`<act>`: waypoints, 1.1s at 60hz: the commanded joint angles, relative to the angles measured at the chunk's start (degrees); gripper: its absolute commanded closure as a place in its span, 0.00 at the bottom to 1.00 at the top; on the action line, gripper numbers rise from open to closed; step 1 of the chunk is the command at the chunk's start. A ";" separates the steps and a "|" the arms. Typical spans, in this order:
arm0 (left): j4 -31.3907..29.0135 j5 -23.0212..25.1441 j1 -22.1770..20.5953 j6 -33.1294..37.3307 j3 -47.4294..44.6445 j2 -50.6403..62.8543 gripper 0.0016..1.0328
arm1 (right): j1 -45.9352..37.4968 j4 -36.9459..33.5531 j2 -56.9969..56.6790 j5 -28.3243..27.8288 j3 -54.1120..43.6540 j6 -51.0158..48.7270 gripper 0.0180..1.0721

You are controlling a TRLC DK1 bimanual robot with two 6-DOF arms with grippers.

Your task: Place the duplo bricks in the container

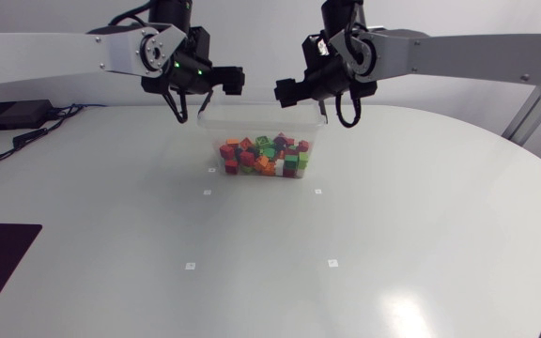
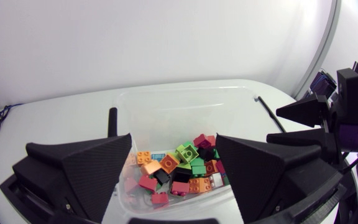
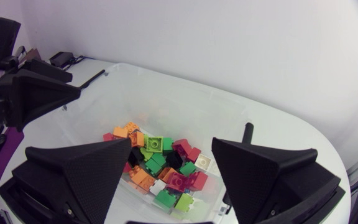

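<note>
Left claw (image 2: 173, 140) is hanging wide open over the clear container (image 1: 252, 124), gripping nothing. Right claw (image 3: 172, 142) is facing it from the other side, spread just as wide and also empty. The duplo bricks (image 1: 263, 158) are lying heaped inside the container, spread across its floor, and the container is sitting on the white desk (image 1: 393, 244).

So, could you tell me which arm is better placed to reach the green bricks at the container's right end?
Right, I'd judge. The right gripper hangs open over the container's right half, close to the green bricks; the left gripper hangs open over its left end.
</note>
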 commanded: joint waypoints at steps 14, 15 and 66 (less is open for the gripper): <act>0.32 -0.48 1.61 1.17 -11.02 -18.13 0.05 | -0.07 3.40 -16.46 6.52 -13.99 -2.12 0.06; 0.32 -0.48 1.70 1.17 -11.28 -18.49 0.05 | -0.16 3.66 -17.25 7.14 -14.78 -2.21 0.06; 9.99 -9.18 7.94 11.71 -47.93 -56.28 0.06 | -10.79 11.39 -54.08 15.22 -50.99 -10.73 0.05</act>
